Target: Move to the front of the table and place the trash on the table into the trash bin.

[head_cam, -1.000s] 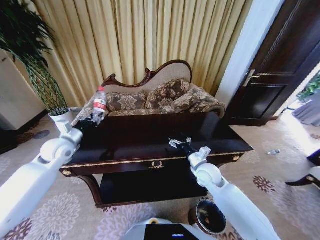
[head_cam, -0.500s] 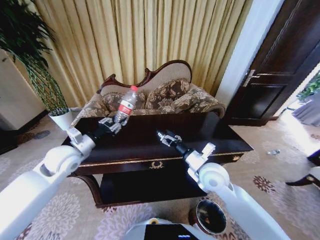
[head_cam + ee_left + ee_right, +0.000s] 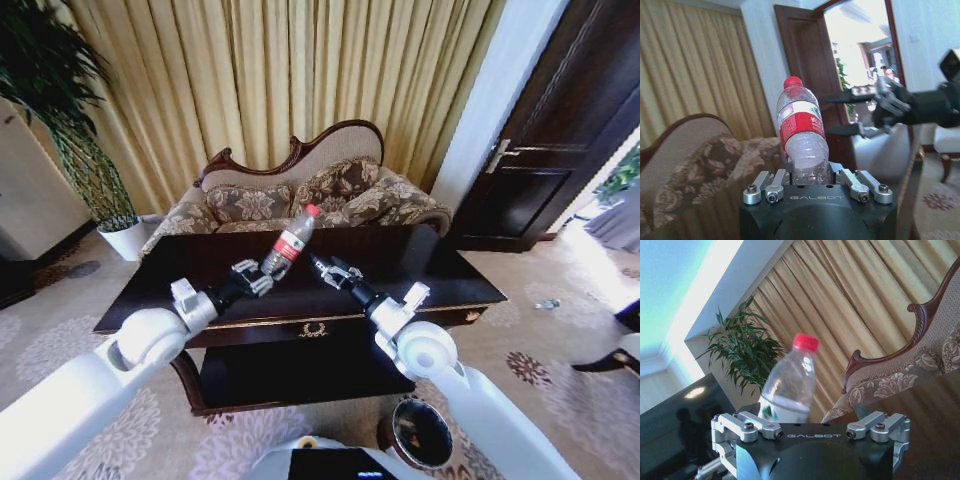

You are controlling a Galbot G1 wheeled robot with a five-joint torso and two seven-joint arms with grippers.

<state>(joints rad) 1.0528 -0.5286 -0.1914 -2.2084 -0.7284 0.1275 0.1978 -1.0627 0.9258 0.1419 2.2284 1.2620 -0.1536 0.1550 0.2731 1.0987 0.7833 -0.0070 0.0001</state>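
Above the dark console table | left gripper is clenching a tilted red-capped plastic water bottle by its base | right gripper is hovering beside it, fingers spread | trash bin is standing by the robot's base.

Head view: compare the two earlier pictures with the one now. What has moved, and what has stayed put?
The left end effector, shut on the bottle, has swung it from the table's left end toward the middle. The open right end effector reached forward and left, so its tips now lie just beside the bottle. Table, sofa and bin are unmoved.
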